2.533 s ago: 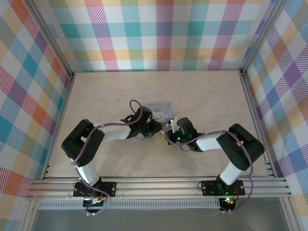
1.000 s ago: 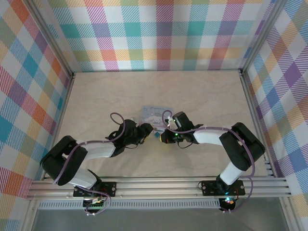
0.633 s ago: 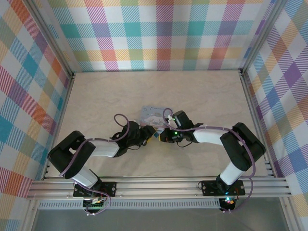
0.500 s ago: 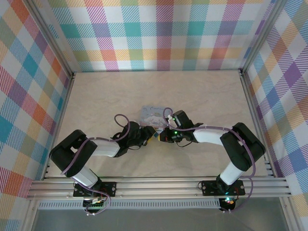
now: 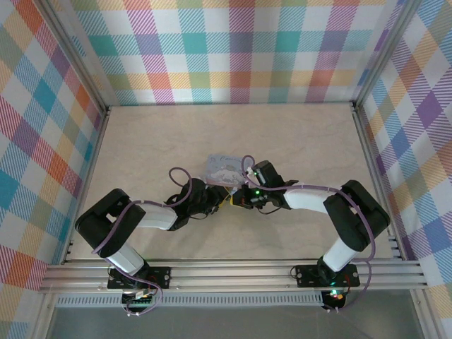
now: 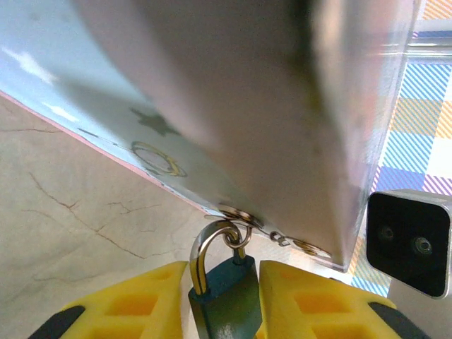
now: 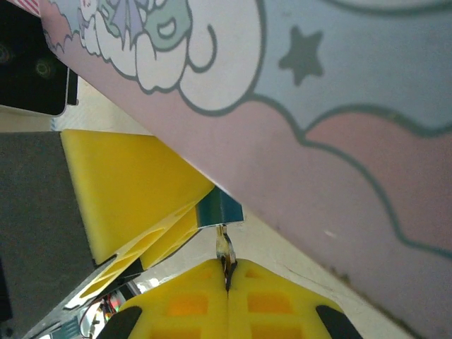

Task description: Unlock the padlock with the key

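**Key at the lock, but the lock was not open yet**

The padlock [image 6: 227, 300] hung at the 6 o'clock edge of the tin box [image 5: 226, 167], near the middle of the table [image 5: 304, 141]. The left gripper [image 6: 224, 282] was clamped on it, with one yellow pad on each side of its blue-green body. The right gripper [image 7: 227, 272] had its pads pressed together on the key [image 7: 225, 248]. Just a thin bit of the key stuck out.

In the right wrist view the key pointed to 12 o'clock, and its tip touched the bottom of the padlock. I could not tell if it was inside the keyhole or just at the mouth. So both grabs looked done, and the key had been brought to the lock.

The opening part was left to do. In the left wrist view the shackle [image 6: 198, 261] made a shut loop and went through the ring [image 6: 239, 236] on the box. I think the key needed to go all the way in and turn, and then the shackle had to pop up.

Things had changed since 2.5 seconds before. Back then the grippers sat a little apart, at about 7 o'clock and 5 o'clock of the box. At this moment they met at its 6 o'clock edge. The box had slid a bit toward 9 o'clock. The left arm's elbow had dropped toward 7 o'clock. From half a second before, almost nothing had changed.
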Action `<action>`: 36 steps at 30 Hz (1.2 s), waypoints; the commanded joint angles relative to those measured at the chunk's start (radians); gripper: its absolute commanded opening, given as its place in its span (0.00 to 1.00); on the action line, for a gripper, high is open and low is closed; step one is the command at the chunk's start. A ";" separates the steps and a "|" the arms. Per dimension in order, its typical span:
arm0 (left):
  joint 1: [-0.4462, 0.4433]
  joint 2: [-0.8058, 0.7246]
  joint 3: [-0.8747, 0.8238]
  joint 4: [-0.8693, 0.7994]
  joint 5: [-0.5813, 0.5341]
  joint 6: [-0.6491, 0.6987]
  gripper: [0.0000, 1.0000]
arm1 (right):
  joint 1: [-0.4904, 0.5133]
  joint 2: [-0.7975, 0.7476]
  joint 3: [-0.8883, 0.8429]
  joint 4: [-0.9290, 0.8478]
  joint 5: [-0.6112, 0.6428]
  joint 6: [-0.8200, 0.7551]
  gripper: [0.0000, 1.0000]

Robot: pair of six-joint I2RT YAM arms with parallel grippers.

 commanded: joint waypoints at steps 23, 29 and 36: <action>-0.018 -0.005 0.043 -0.059 0.004 0.007 0.00 | -0.053 -0.118 -0.078 0.052 0.018 0.022 0.39; -0.018 -0.020 0.067 -0.121 0.005 0.000 0.00 | -0.073 -0.276 -0.092 -0.075 0.166 -0.149 0.48; -0.018 -0.064 0.083 -0.223 -0.018 0.005 0.00 | -0.097 -0.454 -0.106 -0.099 0.269 -0.311 0.67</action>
